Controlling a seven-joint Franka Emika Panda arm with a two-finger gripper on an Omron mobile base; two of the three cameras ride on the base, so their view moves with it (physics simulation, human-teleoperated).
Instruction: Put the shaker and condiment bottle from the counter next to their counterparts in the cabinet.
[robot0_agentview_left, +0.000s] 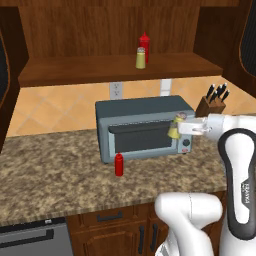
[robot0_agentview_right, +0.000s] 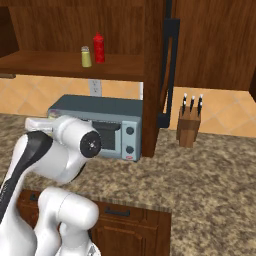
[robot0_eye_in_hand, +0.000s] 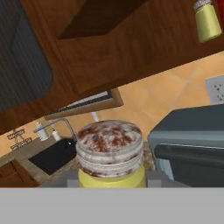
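My gripper (robot0_agentview_left: 181, 127) is shut on the yellow-green shaker (robot0_agentview_left: 176, 127), holding it in the air in front of the toaster oven's upper right corner. Up close in the hand view, the shaker (robot0_eye_in_hand: 111, 152) shows its silver cap between my fingers. The red condiment bottle (robot0_agentview_left: 119, 164) stands on the counter just before the toaster oven's lower left corner. Up in the dark wood cabinet (robot0_agentview_left: 120, 70), the matching shaker (robot0_agentview_left: 141, 58) and red bottle (robot0_agentview_left: 144, 44) stand side by side on the shelf; from the right base view that twin shaker (robot0_agentview_right: 86, 56) is left of the twin bottle (robot0_agentview_right: 99, 48).
A grey-blue toaster oven (robot0_agentview_left: 142, 129) sits on the speckled stone counter (robot0_agentview_left: 50, 175) under the shelf. A wooden knife block (robot0_agentview_left: 210, 103) stands at the back right. A tall dark cabinet side (robot0_agentview_right: 155, 75) rises right of the oven. A sink with tap (robot0_eye_in_hand: 54, 151) lies far left.
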